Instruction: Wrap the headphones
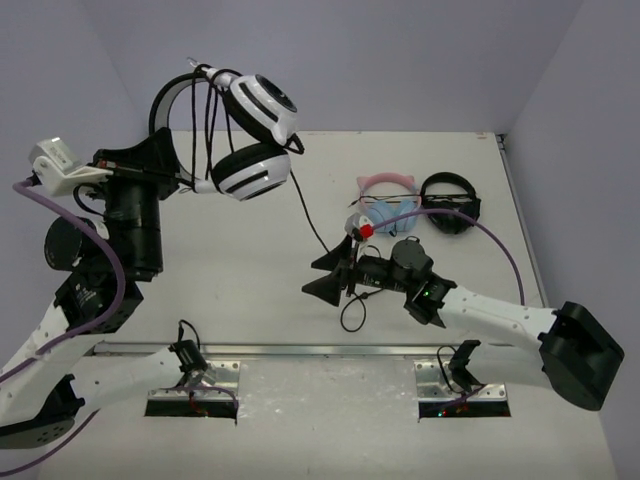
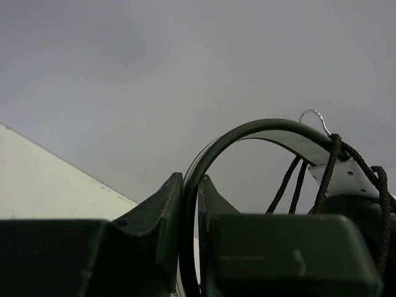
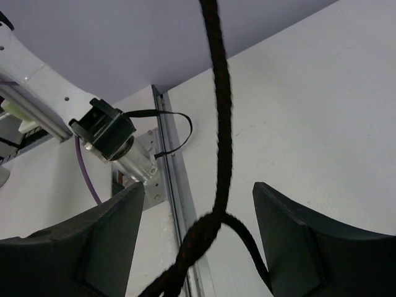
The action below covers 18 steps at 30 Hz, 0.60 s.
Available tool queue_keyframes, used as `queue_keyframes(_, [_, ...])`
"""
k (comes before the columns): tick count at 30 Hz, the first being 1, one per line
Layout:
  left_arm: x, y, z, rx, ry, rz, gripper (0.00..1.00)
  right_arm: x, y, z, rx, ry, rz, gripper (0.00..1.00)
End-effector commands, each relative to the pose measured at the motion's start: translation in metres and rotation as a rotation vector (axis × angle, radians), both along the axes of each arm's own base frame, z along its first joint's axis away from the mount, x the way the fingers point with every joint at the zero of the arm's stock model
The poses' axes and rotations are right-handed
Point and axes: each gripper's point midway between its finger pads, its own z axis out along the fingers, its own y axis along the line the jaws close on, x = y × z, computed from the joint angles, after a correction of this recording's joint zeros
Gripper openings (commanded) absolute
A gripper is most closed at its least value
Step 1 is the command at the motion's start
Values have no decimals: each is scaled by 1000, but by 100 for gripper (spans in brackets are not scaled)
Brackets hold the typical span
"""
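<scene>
Lifted at upper left, the headphones [image 1: 262, 135] hang by the headband [image 2: 272, 133], clamped in the left gripper [image 2: 190, 185]; ear cups cut off there. Right gripper [image 3: 198, 204], jaws apart, straddles the cable [image 3: 221, 111], whose lower end leaves the frame.

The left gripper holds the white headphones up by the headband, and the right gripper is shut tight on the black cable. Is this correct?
Not fully. The left gripper does hold the white headphones up by the headband, but the right gripper is open: the right wrist view shows its fingers wide apart, the black cable passing between them.
</scene>
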Motion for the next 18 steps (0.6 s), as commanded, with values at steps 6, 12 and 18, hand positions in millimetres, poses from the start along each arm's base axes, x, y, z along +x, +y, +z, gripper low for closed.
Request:
queue_keyframes(6, [-12,12,41,-181,-137,-15,1,-11,-3,22,90,7,26,77])
queue_keyframes(12, [-15,18,42,-215,-140,-8,0,-8,-5,18,41,-67,23,54])
queue_keyframes(18, [-15,28,38,-262,-108,49,0,0,2,6,29,-73,9,1])
